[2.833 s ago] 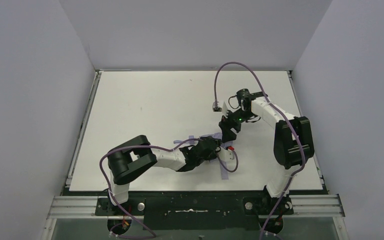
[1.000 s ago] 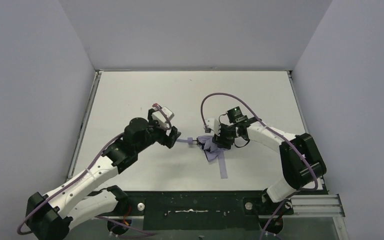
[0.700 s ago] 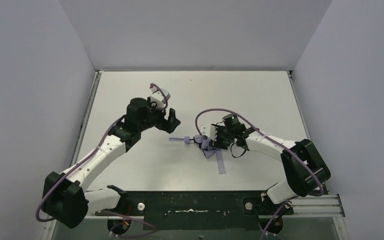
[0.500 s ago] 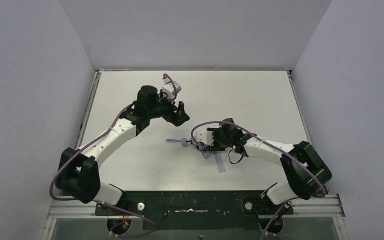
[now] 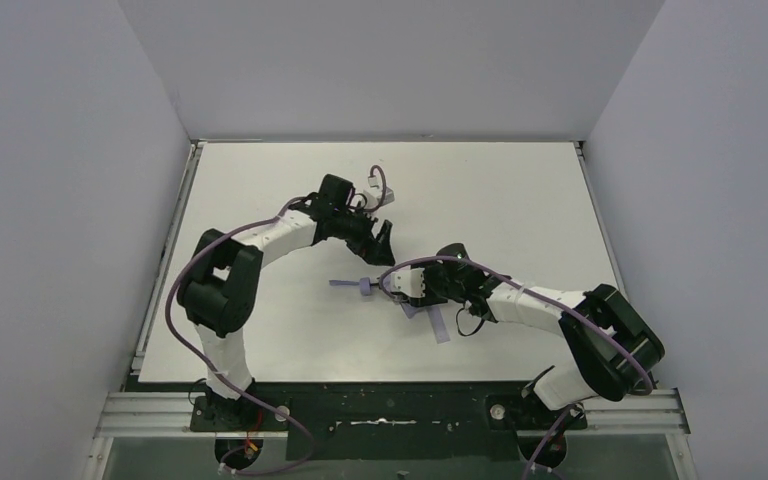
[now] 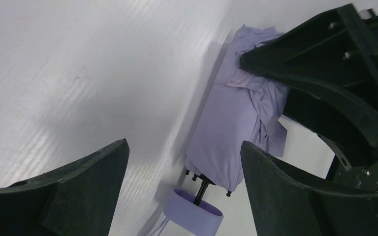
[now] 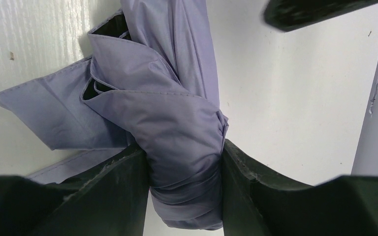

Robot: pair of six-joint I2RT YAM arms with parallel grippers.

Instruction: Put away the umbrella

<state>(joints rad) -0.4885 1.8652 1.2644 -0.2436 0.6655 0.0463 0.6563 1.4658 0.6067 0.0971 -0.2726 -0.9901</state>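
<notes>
Left wrist view: the umbrella [image 6: 231, 128] lies along 6 to 1 o'clock, handle [image 6: 193, 220] nearest the open left pincer [image 6: 184, 145]. The right pincer [image 7: 184, 162] clamps its canopy [image 7: 177, 108].

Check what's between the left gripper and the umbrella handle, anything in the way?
Nothing. The top view shows only bare white table between the open left gripper and the lavender handle; the left wrist view agrees.
</notes>
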